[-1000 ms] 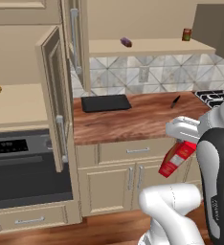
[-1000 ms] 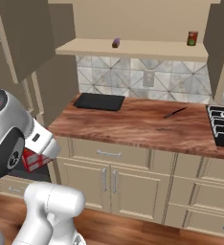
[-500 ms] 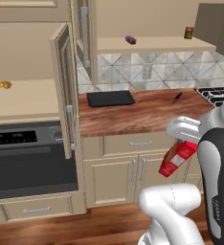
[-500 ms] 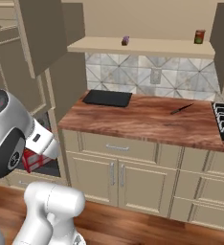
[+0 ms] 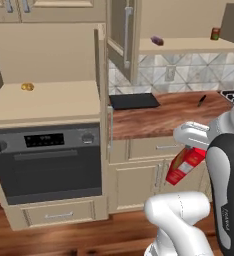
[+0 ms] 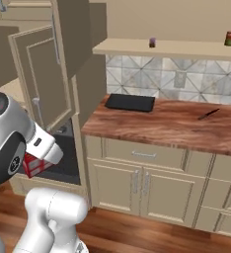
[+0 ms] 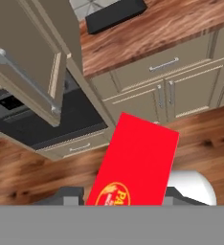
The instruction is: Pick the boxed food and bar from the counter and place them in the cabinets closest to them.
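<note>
I have the tool (image 5: 186, 157) clamped on the boxed food (image 5: 185, 166), which hangs tilted in the air in front of the counter (image 5: 164, 114), below its edge and level with the drawers. The bar (image 5: 157, 40) lies on the open shelf above the counter, well left of the can (image 5: 215, 33). A cabinet door (image 6: 41, 79) stands open left of the counter.

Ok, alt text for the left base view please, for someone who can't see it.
The robot's hand holds the red boxed food, tilted, low in front of the counter. To the left, an open cabinet sits above a black oven; the purple bar lies on a shelf above.
</note>
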You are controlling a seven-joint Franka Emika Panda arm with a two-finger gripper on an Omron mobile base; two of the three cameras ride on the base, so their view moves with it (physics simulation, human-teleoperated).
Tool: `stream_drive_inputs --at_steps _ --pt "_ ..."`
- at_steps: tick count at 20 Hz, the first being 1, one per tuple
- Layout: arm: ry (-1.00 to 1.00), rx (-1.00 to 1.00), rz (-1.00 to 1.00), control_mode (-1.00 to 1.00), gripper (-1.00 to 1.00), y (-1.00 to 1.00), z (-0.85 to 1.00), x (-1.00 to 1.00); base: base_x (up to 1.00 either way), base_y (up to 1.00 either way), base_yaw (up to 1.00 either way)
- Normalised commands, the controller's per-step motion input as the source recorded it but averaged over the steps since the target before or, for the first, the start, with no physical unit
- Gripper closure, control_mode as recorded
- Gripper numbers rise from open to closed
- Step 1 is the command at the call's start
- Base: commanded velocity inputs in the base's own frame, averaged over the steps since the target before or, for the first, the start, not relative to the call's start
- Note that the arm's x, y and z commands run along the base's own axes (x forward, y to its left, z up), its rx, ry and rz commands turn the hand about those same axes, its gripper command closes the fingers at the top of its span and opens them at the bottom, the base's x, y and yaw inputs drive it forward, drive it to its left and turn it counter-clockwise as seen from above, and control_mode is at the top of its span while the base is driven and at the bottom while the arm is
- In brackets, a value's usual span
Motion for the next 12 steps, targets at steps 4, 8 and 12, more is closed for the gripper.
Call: stream_drive_inputs --at_steps 4,8,12 --pt "0.00 0.00 0.00 1.00 1.00 0.00 0.00 0.00 -0.16 0.65 0.00" --pt "0.00 0.00 0.00 1.00 1.00 0.00 0.00 0.00 -0.12 0.62 0.00" --pt "0.00 0.00 0.00 1.00 1.00 0.00 0.00 0.00 -0.06 0.69 0.00"
